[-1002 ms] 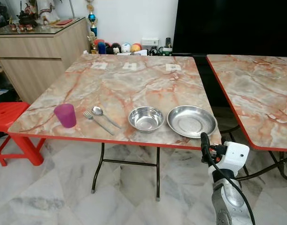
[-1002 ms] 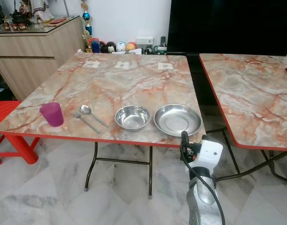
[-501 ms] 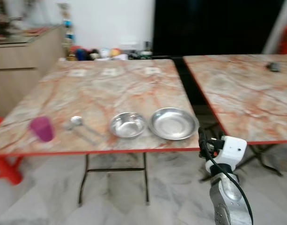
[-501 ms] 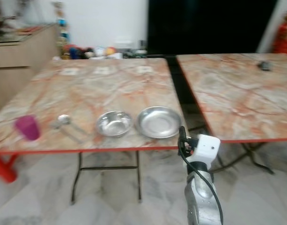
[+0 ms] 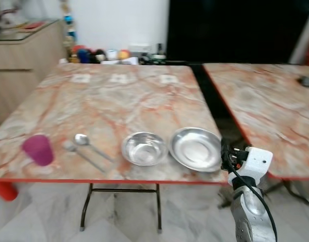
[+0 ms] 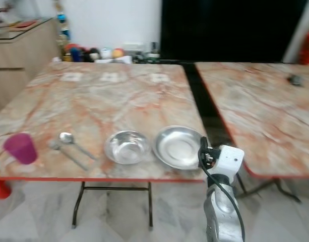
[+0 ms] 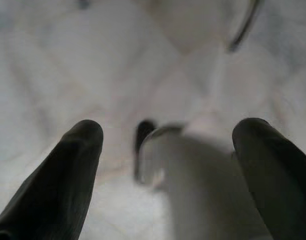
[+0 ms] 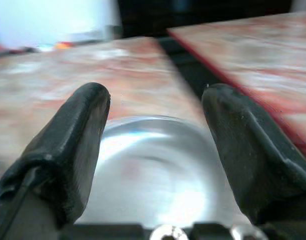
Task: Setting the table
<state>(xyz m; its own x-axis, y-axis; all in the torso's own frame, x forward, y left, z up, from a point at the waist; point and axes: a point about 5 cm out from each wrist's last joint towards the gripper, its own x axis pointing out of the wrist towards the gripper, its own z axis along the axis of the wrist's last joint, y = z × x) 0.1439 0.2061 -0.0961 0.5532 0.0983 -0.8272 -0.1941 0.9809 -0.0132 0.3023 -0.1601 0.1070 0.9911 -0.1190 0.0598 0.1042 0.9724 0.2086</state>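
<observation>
On the marble table, along its near edge, stand a purple cup, a fork, a spoon, a steel bowl and a steel plate. My right gripper is at the table's near right corner, just beside the plate's rim. In the right wrist view this gripper is open and the plate lies right before it, between the lines of its two fingers. My left gripper hangs open over the pale floor.
A second marble table stands to the right across a narrow gap, with a small dark object on it. A wooden sideboard is at the back left, with toys along the wall. Part of a red stool shows at the left.
The whole view has swung and drawn nearer to the table. My right gripper now sits closer to the plate's rim than a second ago. The tableware has not moved.
</observation>
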